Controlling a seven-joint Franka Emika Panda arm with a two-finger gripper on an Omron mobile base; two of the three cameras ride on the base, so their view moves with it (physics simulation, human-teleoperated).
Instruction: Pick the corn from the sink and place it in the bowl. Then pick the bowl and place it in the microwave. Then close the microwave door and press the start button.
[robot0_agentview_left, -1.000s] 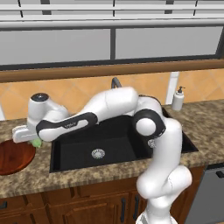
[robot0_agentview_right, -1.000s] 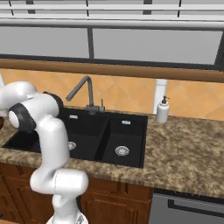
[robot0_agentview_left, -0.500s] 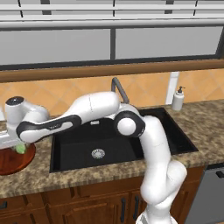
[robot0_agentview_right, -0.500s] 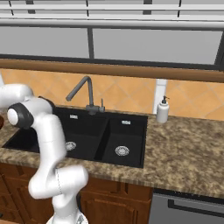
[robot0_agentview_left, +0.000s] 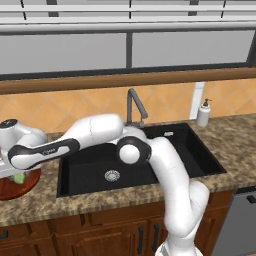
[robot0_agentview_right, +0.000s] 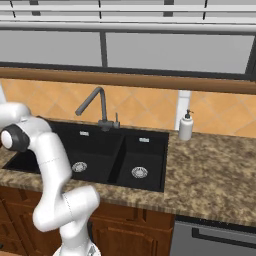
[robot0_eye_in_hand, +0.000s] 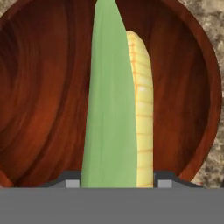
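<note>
- Over the bowl (robot0_eye_in_hand: 39, 100) at the far left of the counter, the gripper (robot0_eye_in_hand: 117, 181) hangs with the corn (robot0_eye_in_hand: 118, 109) clamped between its 2 fingers, jaws partly closed on the cob's girth.
- In the hand view the corn runs lengthwise across the middle of the bowl, green husk on one side, yellow kernels on the other, and wood shows all round it; I judge the cob centred enough to let go.
- In the left base view the bowl (robot0_agentview_left: 15, 184) sits on the granite counter (robot0_agentview_left: 100, 200) just left of the sink (robot0_agentview_left: 150, 160), with the corn (robot0_agentview_left: 19, 177) above its rim under the hand.
- How high the cob hangs above the bowl floor cannot be told from these views; a short descent before release would keep it from bouncing or rolling out.
- Open the jaws fully and lift straight up, so neither finger drags the husk along.
- The bowl is shallow, so a sideways pull-off risks tipping the cob over the edge.
- The faucet (robot0_agentview_right: 95, 105) and soap dispenser (robot0_agentview_right: 186, 126) stand well apart from this work.
</note>
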